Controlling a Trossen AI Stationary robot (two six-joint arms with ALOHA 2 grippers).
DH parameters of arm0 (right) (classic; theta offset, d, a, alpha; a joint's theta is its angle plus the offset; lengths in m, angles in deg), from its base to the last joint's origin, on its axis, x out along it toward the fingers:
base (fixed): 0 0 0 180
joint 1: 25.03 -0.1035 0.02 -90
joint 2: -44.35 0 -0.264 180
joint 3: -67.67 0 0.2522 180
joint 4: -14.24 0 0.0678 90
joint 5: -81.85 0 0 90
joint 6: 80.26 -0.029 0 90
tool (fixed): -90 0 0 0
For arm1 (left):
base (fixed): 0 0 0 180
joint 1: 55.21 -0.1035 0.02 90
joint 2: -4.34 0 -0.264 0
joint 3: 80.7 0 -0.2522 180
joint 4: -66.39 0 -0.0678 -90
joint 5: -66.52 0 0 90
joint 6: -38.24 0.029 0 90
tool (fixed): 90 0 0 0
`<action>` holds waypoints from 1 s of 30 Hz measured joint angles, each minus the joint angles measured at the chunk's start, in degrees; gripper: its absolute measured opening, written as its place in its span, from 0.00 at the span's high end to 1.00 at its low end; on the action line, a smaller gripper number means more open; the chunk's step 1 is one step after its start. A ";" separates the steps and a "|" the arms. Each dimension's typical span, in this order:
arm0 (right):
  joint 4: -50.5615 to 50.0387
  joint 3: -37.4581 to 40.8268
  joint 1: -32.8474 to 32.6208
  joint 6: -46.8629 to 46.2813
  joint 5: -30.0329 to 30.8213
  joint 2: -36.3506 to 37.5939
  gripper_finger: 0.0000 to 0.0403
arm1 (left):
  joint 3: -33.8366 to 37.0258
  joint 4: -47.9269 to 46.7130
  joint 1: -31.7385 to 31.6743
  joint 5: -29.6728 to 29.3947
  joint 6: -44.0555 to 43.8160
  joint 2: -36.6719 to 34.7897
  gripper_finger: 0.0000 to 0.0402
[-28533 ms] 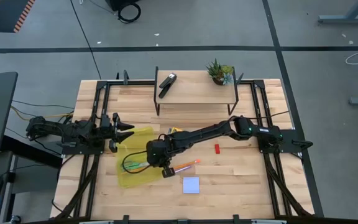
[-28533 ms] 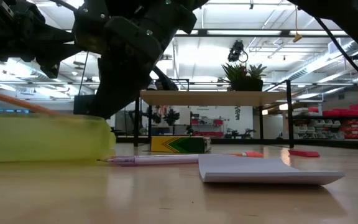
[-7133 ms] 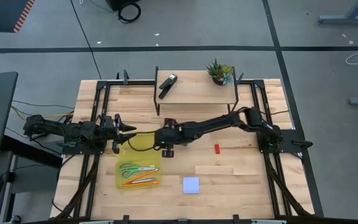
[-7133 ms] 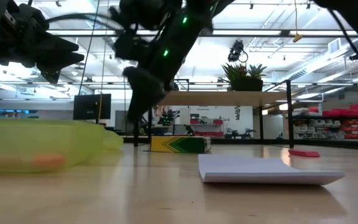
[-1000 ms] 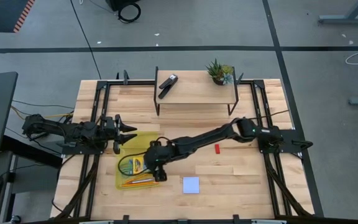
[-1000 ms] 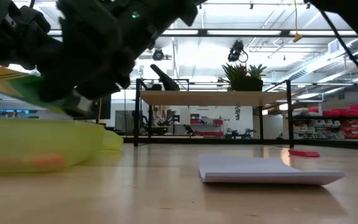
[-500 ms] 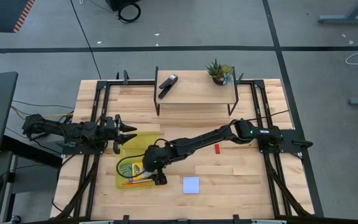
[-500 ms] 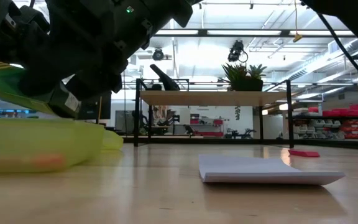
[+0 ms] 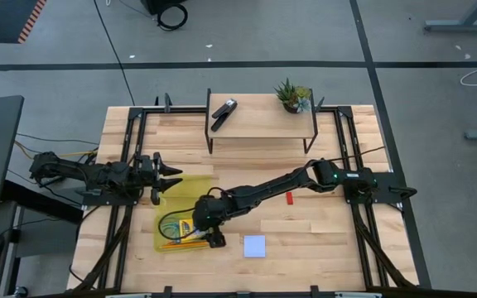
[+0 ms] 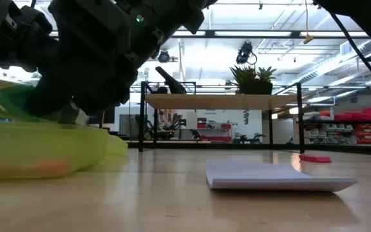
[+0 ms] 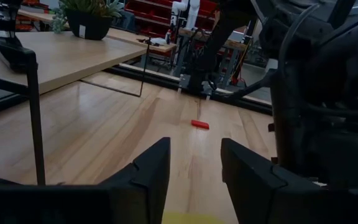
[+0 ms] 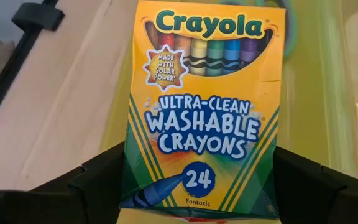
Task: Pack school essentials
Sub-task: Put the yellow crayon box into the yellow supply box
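Observation:
A crayon box (image 12: 204,106) hangs tilted over a translucent yellow-green pouch (image 9: 172,238) at the table's near left, with my right gripper (image 12: 201,186) shut on it. In the pouch lie green-handled scissors (image 12: 289,18) and orange pencils (image 9: 185,243). The pale blue note pad (image 9: 254,246) lies flat right of the pouch. The tiny red block (image 9: 289,197) lies farther right. My left gripper (image 11: 194,180) stands open at the pouch's far left corner, a strip of the pouch's yellow edge (image 11: 185,219) showing between its fingers. My right gripper pinches the crayon box's two long side edges near its bottom end (image 12: 138,180) between its two fingers (image 12: 98,177). They come from the table's right, slanting down. The box is lifted, printed face up, its top end tipped up. My left gripper does not touch the pouch's edge.
A low wooden shelf (image 9: 259,124) stands at the table's far side, with a black stapler (image 9: 222,112) and a small potted plant (image 9: 292,95) on it. The right arm (image 9: 272,182) stretches across the table's middle. Bare wood lies around the note pad.
My right gripper has gone down and a little toward the table's near edge with the crayon box, bringing the box lower over the pouch. The box stays tilted in the hold.

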 joint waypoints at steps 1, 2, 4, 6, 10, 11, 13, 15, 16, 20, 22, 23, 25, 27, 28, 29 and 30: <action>-0.11 0.28 0.01 0.00 0.00 0.00 0.17 | 0.00 0.00 -0.01 0.00 -0.04 0.00 0.62; -0.34 0.43 0.02 0.00 0.00 0.00 0.17 | 0.00 0.00 0.00 0.00 -0.04 0.00 0.62; -0.30 0.45 0.02 0.02 0.00 0.00 0.17 | 0.00 0.00 0.00 0.00 -0.01 0.00 0.62; 0.10 0.43 0.00 0.09 0.00 0.02 0.17 | 0.00 0.00 0.00 0.01 -0.03 0.00 0.63; -0.20 0.43 0.02 0.22 0.02 0.02 0.17 | -0.02 0.00 0.00 0.02 -0.03 0.00 0.64; -0.09 0.43 0.02 0.22 0.03 0.02 0.16 | -0.02 0.00 0.00 0.00 0.00 0.00 0.64; -0.13 0.43 0.02 0.24 0.51 0.02 0.14 | -0.02 0.00 0.00 0.01 -0.04 0.00 0.64; -0.20 0.43 0.04 0.24 0.60 0.02 0.13 | -0.02 0.00 0.00 0.02 0.00 0.00 0.63; -0.14 0.43 0.04 0.24 0.63 0.02 0.13 | -0.02 0.00 0.00 0.02 -0.01 0.00 0.63; -0.17 0.43 0.04 0.24 0.63 0.02 0.12 | -0.02 -0.01 -0.01 0.02 -0.01 0.00 0.62; -0.11 0.43 0.05 0.24 0.63 0.02 0.12 | -0.02 0.00 0.00 0.02 -0.01 0.00 0.62; -0.10 0.43 0.07 0.24 0.63 0.02 0.12 | -0.02 0.00 -0.01 0.01 0.00 0.00 0.63; -0.14 0.43 0.09 0.23 0.66 0.02 0.12 | -0.02 0.00 0.00 0.02 -0.04 0.00 0.63; -0.12 0.43 0.13 0.20 0.66 0.02 0.12 | -0.02 0.00 -0.01 0.01 0.00 0.00 0.64; -0.12 0.43 0.13 0.20 0.66 0.02 0.12 | -0.02 0.00 0.00 0.02 -0.02 0.00 0.64; -0.12 0.43 0.13 0.22 0.66 0.02 0.12 | -0.02 0.00 0.00 0.01 -0.04 0.00 0.64; -0.14 0.43 0.15 0.22 0.66 0.02 0.12 | -0.02 0.00 -0.02 0.01 -0.01 0.00 0.64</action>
